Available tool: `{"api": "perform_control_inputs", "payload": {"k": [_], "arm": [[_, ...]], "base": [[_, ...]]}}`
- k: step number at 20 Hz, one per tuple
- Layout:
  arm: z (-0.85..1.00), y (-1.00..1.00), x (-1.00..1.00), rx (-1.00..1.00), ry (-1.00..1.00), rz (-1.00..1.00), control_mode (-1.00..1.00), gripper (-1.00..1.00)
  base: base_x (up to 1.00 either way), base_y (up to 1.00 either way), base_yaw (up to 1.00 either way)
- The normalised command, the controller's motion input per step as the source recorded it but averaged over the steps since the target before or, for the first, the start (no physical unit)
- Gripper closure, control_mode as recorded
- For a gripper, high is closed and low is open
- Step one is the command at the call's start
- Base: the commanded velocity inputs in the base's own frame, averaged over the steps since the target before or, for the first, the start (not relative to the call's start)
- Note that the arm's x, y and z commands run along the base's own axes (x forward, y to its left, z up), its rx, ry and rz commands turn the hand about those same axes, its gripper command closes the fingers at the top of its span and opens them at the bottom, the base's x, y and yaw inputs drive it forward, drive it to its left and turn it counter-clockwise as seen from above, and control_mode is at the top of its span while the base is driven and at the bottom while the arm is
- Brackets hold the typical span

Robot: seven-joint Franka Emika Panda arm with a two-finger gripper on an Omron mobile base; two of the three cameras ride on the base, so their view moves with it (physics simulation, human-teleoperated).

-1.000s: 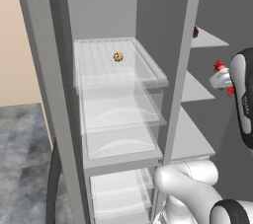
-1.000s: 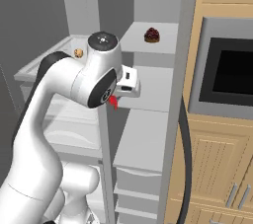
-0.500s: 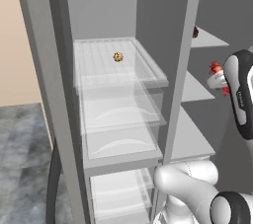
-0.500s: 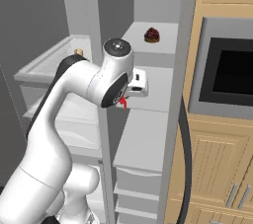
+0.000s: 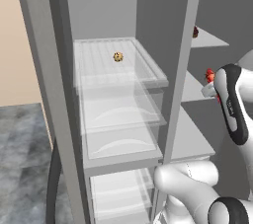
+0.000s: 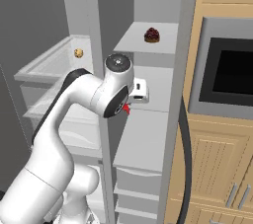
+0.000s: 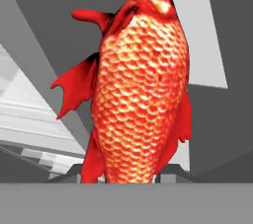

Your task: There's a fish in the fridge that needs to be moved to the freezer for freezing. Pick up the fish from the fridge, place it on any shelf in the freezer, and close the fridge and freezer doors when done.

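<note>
Now the claw [image 7: 118, 178] is clamped tight on the red-orange fish [image 7: 138, 85], holding it in front of the open freezer [image 6: 148, 134].

The fish [image 7: 141, 85] sits in the tool [image 6: 129, 103], in front of the freezer [image 6: 148, 134] shelves (a lump [image 6: 151, 34] lies on the higher shelf); a ball [image 5: 118, 56] rests on the fridge [image 5: 113, 94] shelf to the left.

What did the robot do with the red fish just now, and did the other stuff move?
The arm carried the fish toward the freezer, still short of the middle shelf. The gripper stayed shut on the fish throughout. The tan ball and the dark red lump stayed where they were.
</note>
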Motion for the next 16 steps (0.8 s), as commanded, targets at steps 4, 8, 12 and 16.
{"api": "perform_control_inputs", "payload": {"k": [4,8,12,16], "arm": [[-0.24,-0.1,0.3,0.0,0.0,0.0,-1.0,1.0],[-0.07,-0.18,0.34,0.0,0.0,0.01,-1.0,1.0],[-0.03,-0.17,0.31,0.0,0.0,0.04,-1.0,1.0],[-0.03,0.0,0.36,0.0,0.0,0.01,-1.0,1.0]], "base": [[0.0,0.0,0.0],[0.0,0.0,0.0],[0.0,0.0,0.0],[0.0,0.0,0.0]]}}
